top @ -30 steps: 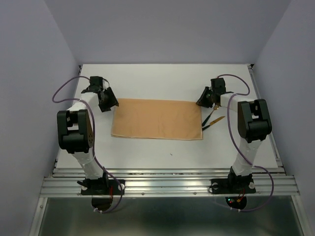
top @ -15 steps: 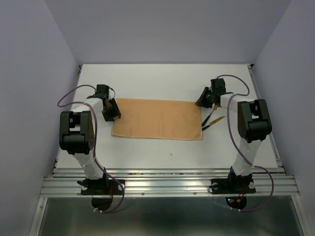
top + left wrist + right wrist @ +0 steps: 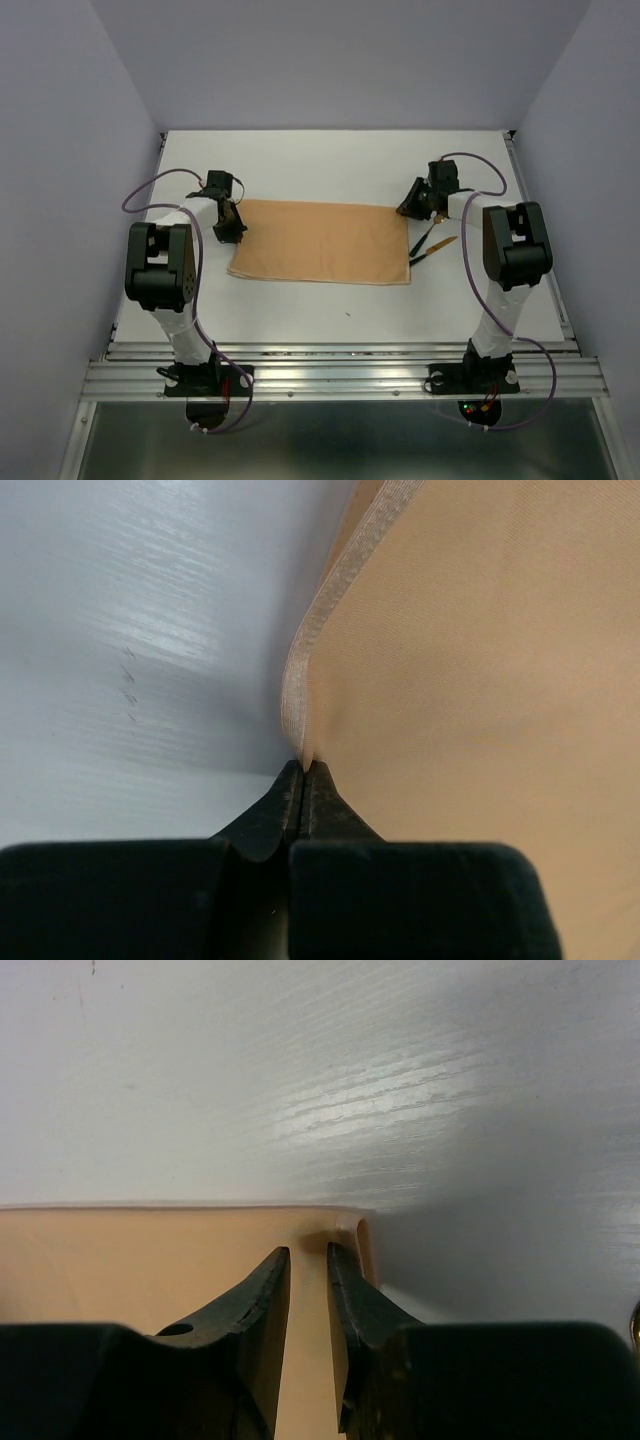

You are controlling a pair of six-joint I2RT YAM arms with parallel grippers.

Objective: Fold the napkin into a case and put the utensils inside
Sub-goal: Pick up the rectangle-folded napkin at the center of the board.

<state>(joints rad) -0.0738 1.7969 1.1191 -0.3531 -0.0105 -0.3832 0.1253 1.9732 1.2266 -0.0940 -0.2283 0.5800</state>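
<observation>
The peach-orange napkin (image 3: 320, 242) lies flat as a wide rectangle in the middle of the white table. My left gripper (image 3: 233, 226) is at the napkin's left edge. In the left wrist view this gripper (image 3: 303, 768) is shut on the hemmed edge of the napkin (image 3: 480, 680), which rises slightly at the pinch. My right gripper (image 3: 412, 206) sits at the far right corner. Its jaws stand a small way apart, and this gripper (image 3: 308, 1252) has its tips down on the napkin (image 3: 130, 1260) by the curled corner. The utensils (image 3: 431, 245), dark-handled with gold heads, lie just right of the napkin.
Purple cables (image 3: 150, 185) loop from both arms over the table's far corners. Grey walls close in the table (image 3: 330, 160) on three sides. A metal rail (image 3: 340, 375) runs along the near edge by the arm bases.
My left gripper has moved nearer the arm bases along the napkin's left edge, then shut on the hem. The right gripper, napkin body and utensils have stayed put.
</observation>
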